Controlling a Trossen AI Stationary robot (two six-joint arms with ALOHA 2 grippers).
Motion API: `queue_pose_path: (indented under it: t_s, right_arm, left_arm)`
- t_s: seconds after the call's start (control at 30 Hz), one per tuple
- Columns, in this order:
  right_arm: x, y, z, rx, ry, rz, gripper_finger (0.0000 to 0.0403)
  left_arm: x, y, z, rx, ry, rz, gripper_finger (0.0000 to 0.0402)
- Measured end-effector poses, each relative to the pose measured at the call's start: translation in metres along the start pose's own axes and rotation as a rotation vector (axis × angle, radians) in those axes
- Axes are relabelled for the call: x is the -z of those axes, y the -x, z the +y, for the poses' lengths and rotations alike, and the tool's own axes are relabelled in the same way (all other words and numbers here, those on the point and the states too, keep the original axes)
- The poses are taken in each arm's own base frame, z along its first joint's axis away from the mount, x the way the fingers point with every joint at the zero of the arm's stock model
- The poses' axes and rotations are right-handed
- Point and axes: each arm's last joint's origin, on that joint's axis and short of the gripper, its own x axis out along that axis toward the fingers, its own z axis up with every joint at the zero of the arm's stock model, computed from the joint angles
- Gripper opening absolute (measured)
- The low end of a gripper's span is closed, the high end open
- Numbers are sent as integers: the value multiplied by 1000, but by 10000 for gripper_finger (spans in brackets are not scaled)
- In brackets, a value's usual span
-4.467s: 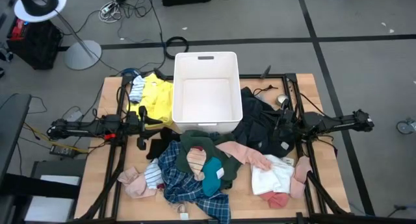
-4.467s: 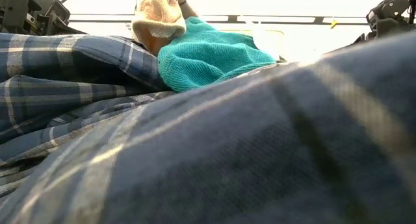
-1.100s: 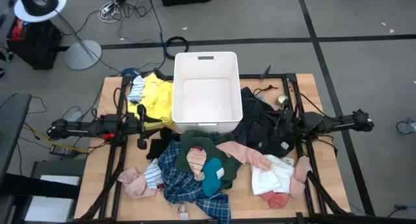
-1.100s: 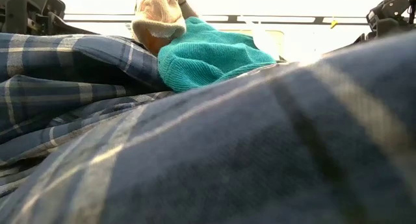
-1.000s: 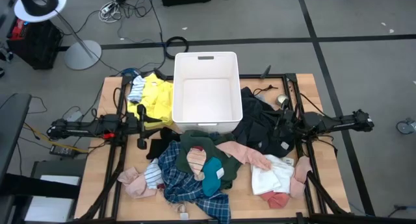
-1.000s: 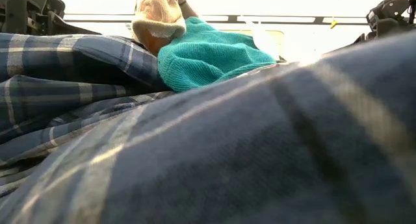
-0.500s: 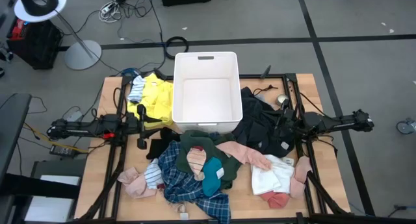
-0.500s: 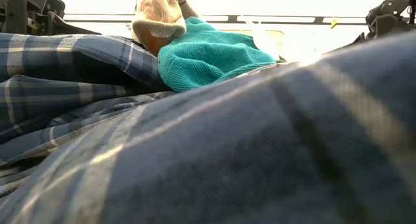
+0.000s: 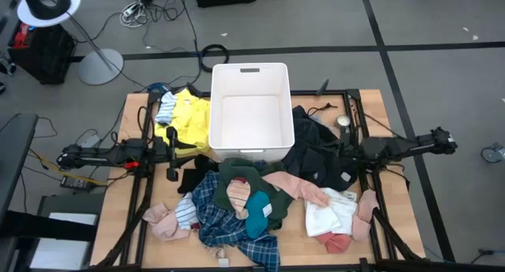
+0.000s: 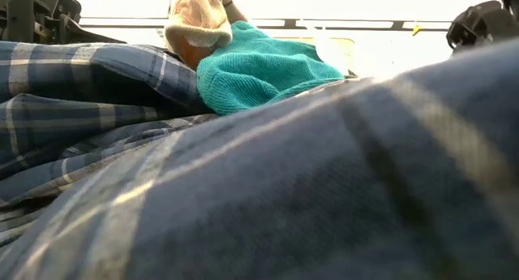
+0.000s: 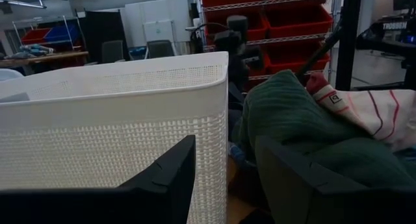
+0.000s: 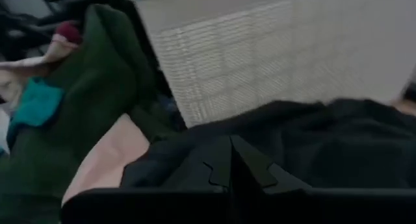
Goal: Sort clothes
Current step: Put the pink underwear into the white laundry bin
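Observation:
The clothes lie in heaps round a white basket [image 9: 251, 110]: a yellow piece [image 9: 188, 118] at its left, a black garment [image 9: 316, 150] at its right. Toward the near edge lie a blue plaid shirt [image 9: 225, 221], a dark green piece [image 9: 241, 176], a teal sock [image 9: 256, 211], pink [image 9: 296, 187] and white [image 9: 331, 213] pieces. My left gripper [image 11: 224, 185] stands open and level beside the basket's near left corner [image 11: 214, 120], holding nothing. My right gripper [image 12: 231, 162] is shut with nothing between its fingers, tipped down over the black garment [image 12: 312, 133].
The basket stands at the table's far middle. In the low view the plaid shirt [image 10: 284, 191] fills nearly everything, with the teal sock [image 10: 259, 69] behind it. Bare wood shows along the table's left edge [image 9: 118, 201] and right edge [image 9: 394, 209].
My right arm has shifted a little toward the near edge, and its wrist has rolled and tipped downward over the black garment. The clothes lie as before.

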Motion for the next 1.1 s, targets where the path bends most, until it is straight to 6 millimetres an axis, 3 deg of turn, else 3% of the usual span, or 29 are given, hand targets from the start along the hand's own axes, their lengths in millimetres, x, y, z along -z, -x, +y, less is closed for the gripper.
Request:
queue_pose_path:
  t_s: [0.2,0.5,0.7,0.83,1.1]
  right_arm:
    - [-31,4,16,42,-72,168,1]
    - [-72,5,53,146,33,544,1]
    - [-99,9,84,186,28,640,0]
    - [-102,6,102,215,20,659,0]
    - [-85,-11,121,258,44,739,8]
  left_arm:
    - [0,0,0,0,0,0,165]
    - [0,0,0,0,0,0,165]
    - [0,0,0,0,0,0,165]
    - [0,0,0,0,0,0,165]
    - [0,0,0,0,0,0,165]
